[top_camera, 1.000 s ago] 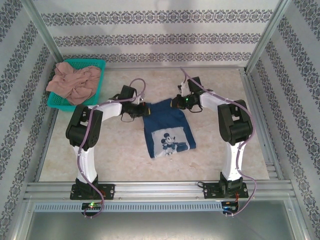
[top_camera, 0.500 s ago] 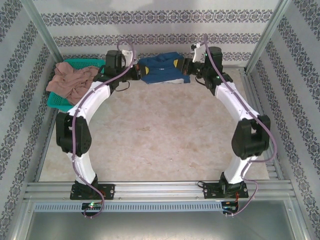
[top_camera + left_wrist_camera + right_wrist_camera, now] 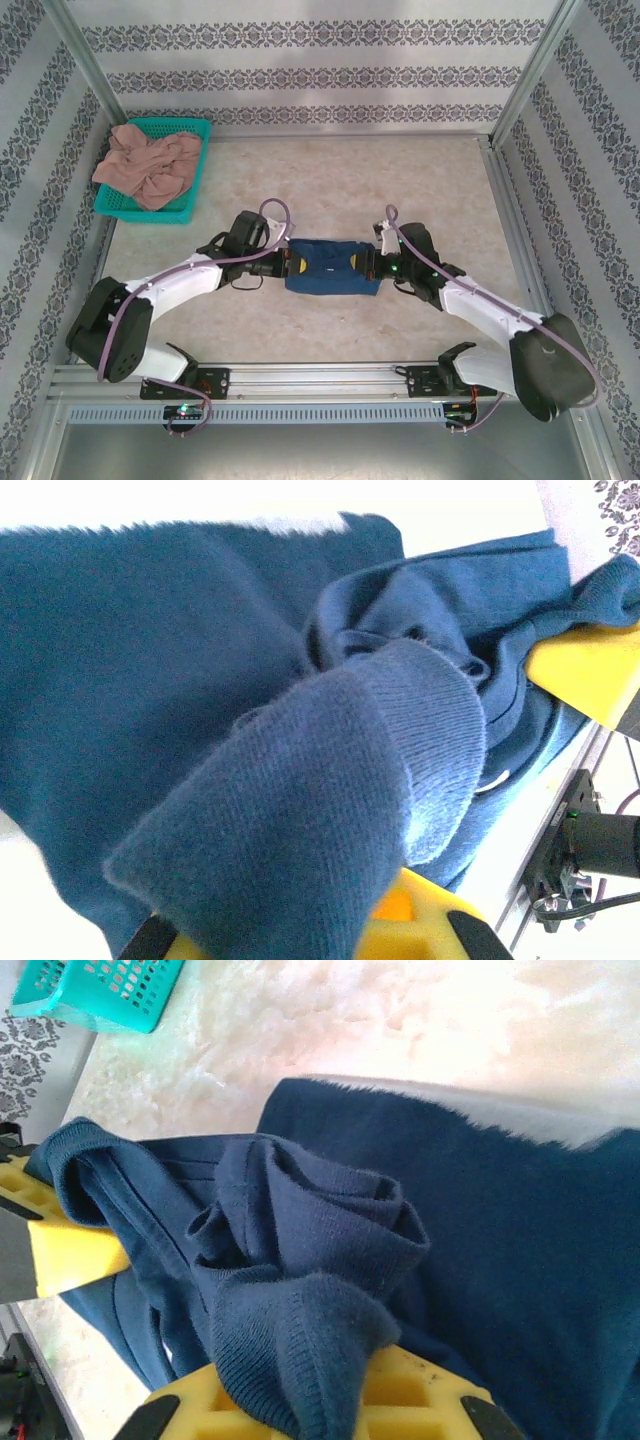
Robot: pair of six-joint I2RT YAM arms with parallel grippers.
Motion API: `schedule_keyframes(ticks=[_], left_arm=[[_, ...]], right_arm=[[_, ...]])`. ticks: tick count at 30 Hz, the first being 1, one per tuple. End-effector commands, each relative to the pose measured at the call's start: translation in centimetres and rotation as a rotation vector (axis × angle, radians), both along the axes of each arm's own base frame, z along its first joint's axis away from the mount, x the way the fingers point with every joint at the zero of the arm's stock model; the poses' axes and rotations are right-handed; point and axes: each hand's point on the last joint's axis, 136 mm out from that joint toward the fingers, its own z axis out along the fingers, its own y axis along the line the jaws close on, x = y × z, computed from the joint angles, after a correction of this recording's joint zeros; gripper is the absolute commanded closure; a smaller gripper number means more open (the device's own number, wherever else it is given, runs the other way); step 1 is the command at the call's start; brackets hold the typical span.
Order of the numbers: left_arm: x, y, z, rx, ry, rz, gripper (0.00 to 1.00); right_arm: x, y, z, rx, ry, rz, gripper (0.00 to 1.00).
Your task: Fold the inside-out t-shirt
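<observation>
Toward the near middle of the table [image 3: 330, 190], the navy t-shirt [image 3: 330, 272] is pulled into a short, bunched band between the two hands, with both arms reaching low and inward from their bases. The left hand [image 3: 291, 266] is closed tight on the shirt's left end and the right hand [image 3: 361, 264] is closed tight on its right end, so the cloth spans the gap between them. From above I cannot tell whether its underside rests on the table or hangs just over it. Seen from the left wrist, a ribbed, rolled edge of blue cloth drapes over that hand's yellow pad [image 3: 400, 932], with gathered folds behind it and a wide smooth stretch of fabric off to one side. Seen from the right wrist, a twisted knot of the same blue cloth sits pinched on the yellow pad [image 3: 405, 1390] there, and the rest of the shirt spreads out flat beyond it. At the far left corner of the table, well apart from the shirt, a teal basket [image 3: 197, 170] holds a crumpled pinkish-tan garment [image 3: 148, 165].
</observation>
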Motion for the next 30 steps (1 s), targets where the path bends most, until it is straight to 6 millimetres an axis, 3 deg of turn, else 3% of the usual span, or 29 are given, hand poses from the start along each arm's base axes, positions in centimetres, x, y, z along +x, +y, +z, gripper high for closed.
schedule_keyframes(ticks=[1, 7, 14, 16, 19, 21, 25, 30], left_arm=[[1.8, -0.2, 0.9, -0.029, -0.057, 0.054, 1.0], [4.2, -0.2, -2.0, 0.041, -0.03, 0.075, 1.0], [9.2, 0.9, -4.3, 0.092, -0.022, 0.12, 0.93], [10.3, 0.8, -5.1, 0.12, -0.024, 0.112, 0.85], [11.7, 1.1, -7.1, 0.185, 0.008, 0.122, 0.68], [12.4, 1.3, -7.4, 0.201, 0.009, 0.14, 0.57], [13.5, 2.4, -5.1, 0.24, -0.024, 0.185, 0.41], [12.7, 4.8, -3.1, 0.341, -0.036, 0.211, 0.28]], right_arm=[[1.6, -1.6, -0.2, -0.041, -0.022, -0.127, 1.0], [4.0, -1.7, -1.8, -0.123, 0.046, -0.132, 1.0], [7.4, -1.4, -4.3, -0.2, 0.115, -0.094, 0.99], [8.6, -1.8, -5.4, -0.249, 0.139, -0.099, 0.97], [10.0, -2.8, -8.0, -0.306, 0.232, -0.124, 0.85], [10.9, -3.4, -8.5, -0.325, 0.274, -0.129, 0.74], [11.2, -4.0, -6.5, -0.355, 0.258, -0.106, 0.61], [9.6, -5.8, -2.7, -0.352, 0.217, -0.109, 0.53]])
